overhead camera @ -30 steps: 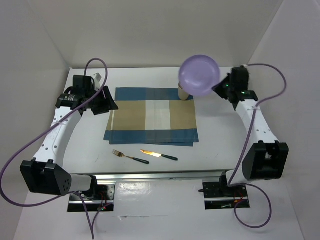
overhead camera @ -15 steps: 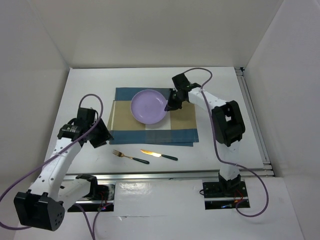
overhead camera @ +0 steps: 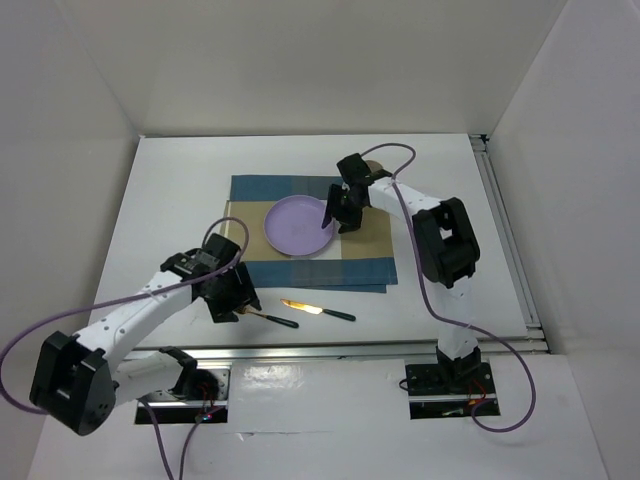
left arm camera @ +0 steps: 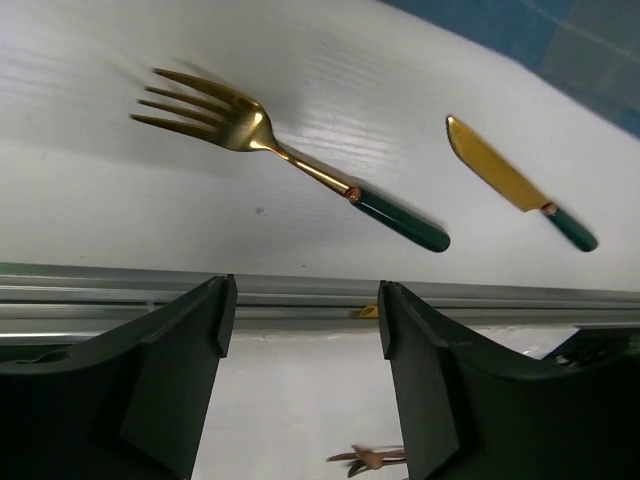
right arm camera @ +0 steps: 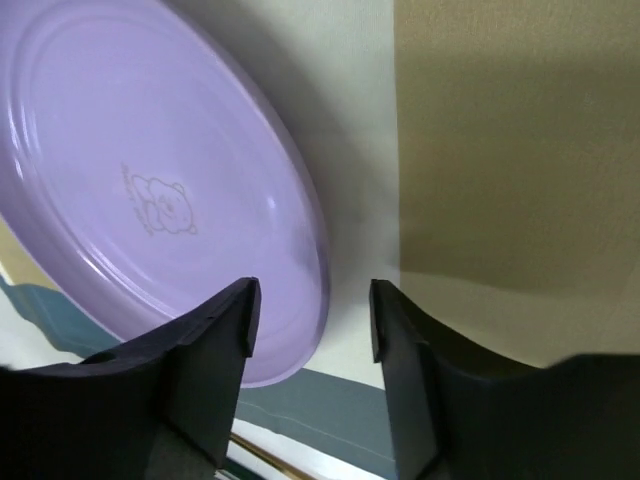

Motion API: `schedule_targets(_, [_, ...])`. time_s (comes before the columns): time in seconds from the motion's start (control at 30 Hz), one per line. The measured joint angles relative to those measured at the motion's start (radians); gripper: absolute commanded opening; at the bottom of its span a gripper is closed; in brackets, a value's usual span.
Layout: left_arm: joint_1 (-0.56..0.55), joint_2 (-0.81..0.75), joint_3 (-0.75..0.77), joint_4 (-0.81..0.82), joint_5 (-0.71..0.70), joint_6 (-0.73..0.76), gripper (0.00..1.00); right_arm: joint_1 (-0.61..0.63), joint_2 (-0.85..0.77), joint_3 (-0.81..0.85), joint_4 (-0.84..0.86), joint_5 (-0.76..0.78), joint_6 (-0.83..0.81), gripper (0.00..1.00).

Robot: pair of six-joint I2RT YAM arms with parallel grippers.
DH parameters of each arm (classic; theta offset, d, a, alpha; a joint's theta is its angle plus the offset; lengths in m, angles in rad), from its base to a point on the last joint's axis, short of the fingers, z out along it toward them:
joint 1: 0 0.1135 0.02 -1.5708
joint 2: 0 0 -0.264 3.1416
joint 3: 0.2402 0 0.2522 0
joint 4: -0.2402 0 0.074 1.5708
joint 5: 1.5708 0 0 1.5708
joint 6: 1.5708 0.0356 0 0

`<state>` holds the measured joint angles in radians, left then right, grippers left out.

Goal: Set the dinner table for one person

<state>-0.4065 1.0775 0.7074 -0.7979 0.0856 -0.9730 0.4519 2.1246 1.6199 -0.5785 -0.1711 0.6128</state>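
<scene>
The white dinner table (overhead camera: 180, 190) lies flat beneath both arms, its long axis running left to right. At its middle, a checked placemat (overhead camera: 365, 250) bears a purple plate (overhead camera: 297, 226). The right gripper (overhead camera: 340, 212) hovers at the plate's right rim, jaws apart, gripping nothing. The left gripper (left arm camera: 302, 300), also open and empty, hangs over a gold fork (left arm camera: 290, 165) near the table's front edge, with a knife (left arm camera: 515, 180) beside it.

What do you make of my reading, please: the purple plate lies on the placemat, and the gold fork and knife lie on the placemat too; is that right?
Not quite. The purple plate does lie on the placemat, but the fork and knife lie on the bare white table, just off the placemat's near edge. The top external view shows it.
</scene>
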Motion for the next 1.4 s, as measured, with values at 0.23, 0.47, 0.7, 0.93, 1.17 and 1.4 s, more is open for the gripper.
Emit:
schedule_targets(0.23, [-0.175,0.155,0.053,0.032,-0.041,-0.086,0.71,0.009,-0.040,-0.030,0.000,0.031,-0.003,0.70])
schedule_targets(0.47, [-0.262,0.253,0.087,0.082,-0.068,-0.163,0.67,0.016,-0.293,-0.165,-0.020,0.073,-0.005,0.71])
schedule_targets(0.7, [-0.271,0.318,0.088,0.146,-0.093,-0.226,0.66,0.006,-0.491,-0.249,-0.036,0.118,-0.009,0.71])
schedule_targets(0.93, [-0.282,0.412,0.103,0.189,-0.108,-0.269,0.59,-0.036,-0.562,-0.348,-0.069,0.134,-0.020,0.71])
schedule_targets(1.17, [-0.287,0.457,0.115,0.196,-0.101,-0.297,0.52,-0.058,-0.579,-0.382,-0.094,0.122,-0.082,0.71])
schedule_targets(1.4, [-0.293,0.453,0.115,0.193,-0.102,-0.320,0.27,-0.015,-0.587,-0.413,-0.104,0.096,-0.178,0.71])
